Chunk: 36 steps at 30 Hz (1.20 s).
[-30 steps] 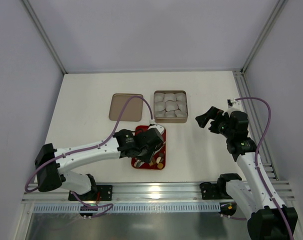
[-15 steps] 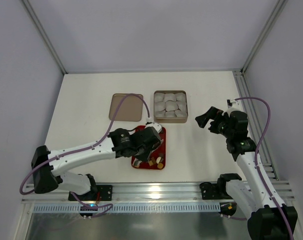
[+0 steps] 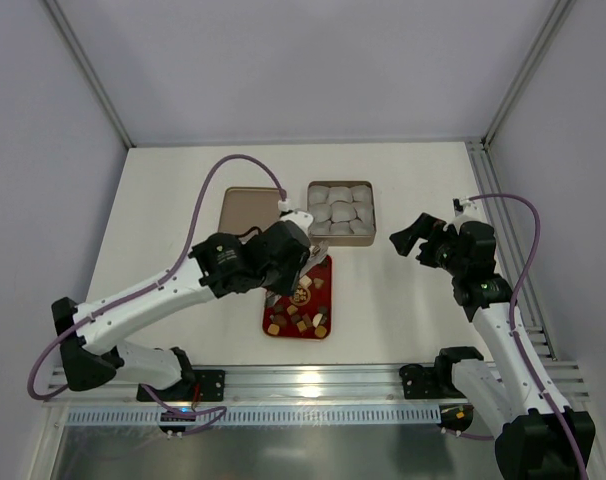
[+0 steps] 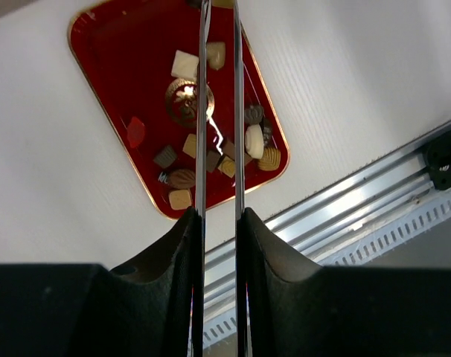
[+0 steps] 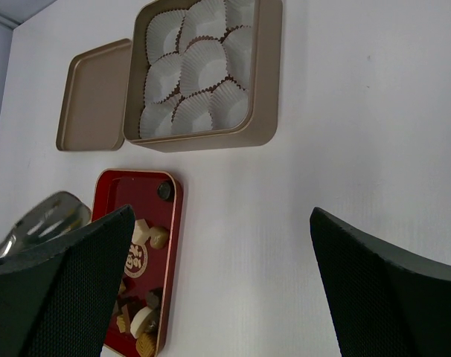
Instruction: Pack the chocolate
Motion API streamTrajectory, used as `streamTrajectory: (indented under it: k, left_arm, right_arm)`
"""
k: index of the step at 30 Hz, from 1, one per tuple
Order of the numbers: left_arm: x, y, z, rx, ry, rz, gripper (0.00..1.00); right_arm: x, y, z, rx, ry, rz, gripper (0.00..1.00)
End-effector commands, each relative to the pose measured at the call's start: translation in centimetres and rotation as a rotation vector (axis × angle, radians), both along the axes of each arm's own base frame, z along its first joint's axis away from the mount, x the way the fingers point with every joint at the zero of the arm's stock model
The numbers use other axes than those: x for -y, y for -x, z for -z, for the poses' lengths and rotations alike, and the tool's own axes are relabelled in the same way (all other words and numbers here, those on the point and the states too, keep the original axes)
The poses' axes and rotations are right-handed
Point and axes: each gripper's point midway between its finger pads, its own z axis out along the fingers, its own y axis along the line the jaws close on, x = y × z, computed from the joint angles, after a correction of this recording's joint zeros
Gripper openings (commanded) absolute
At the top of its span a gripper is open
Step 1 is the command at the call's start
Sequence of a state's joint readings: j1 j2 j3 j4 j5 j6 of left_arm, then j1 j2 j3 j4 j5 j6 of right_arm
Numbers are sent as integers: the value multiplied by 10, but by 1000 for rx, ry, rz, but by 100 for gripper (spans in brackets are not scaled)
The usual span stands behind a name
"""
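The chocolate pieces (image 3: 301,312), dark brown, tan and cream, lie in a red tray (image 3: 325,272) near the front. They also show in the left wrist view (image 4: 210,152) and the right wrist view (image 5: 140,316). My left gripper (image 3: 286,255) is above the tray's far left corner. It is shut on long metal tongs (image 4: 218,111) that point over the tray (image 4: 114,67). The tong tips run out of the left wrist view; I cannot tell whether they hold a piece. My right gripper (image 3: 415,238) is open and empty, raised to the right of the tray (image 5: 222,216).
A square tan tin (image 3: 340,239) filled with white paper cups (image 5: 199,67) stands just behind the tray. Its lid (image 3: 251,213) lies to the left of it. An aluminium rail (image 3: 313,385) runs along the near edge. White walls enclose the table.
My left gripper with the tongs has risen and drawn back from low over the tray's near half toward the tin, uncovering the chocolates. The right arm has not moved.
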<state>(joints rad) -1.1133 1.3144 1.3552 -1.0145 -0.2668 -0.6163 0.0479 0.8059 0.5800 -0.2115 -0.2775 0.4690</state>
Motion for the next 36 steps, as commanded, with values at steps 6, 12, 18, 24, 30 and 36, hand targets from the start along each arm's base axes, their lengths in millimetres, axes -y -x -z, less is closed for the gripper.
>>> streamTrajectory:
  k: [6, 12, 18, 24, 30, 36]
  left_arm:
    - [16, -92, -40, 88, 28, -58, 19]
    - [29, -164, -39, 113, -7, -124, 17]
    - [39, -210, -32, 130, -43, -153, 17]
    - [39, -233, -2, 103, -101, -179, 17]
    - [37, -240, 23, 73, -145, -187, 16]
    - [37, -244, 31, 76, -160, -190, 21]
  right_arm:
    - [-4, -6, -23, 62, -8, -28, 100]
    - [-8, -3, -28, 68, -24, -43, 100]
    - [-9, 0, -32, 67, -21, -54, 100]
    - [-9, 1, -32, 70, -18, -59, 100]
    - [-9, 1, -30, 63, -20, -59, 100]
    - [-10, 2, -26, 56, -19, -63, 100]
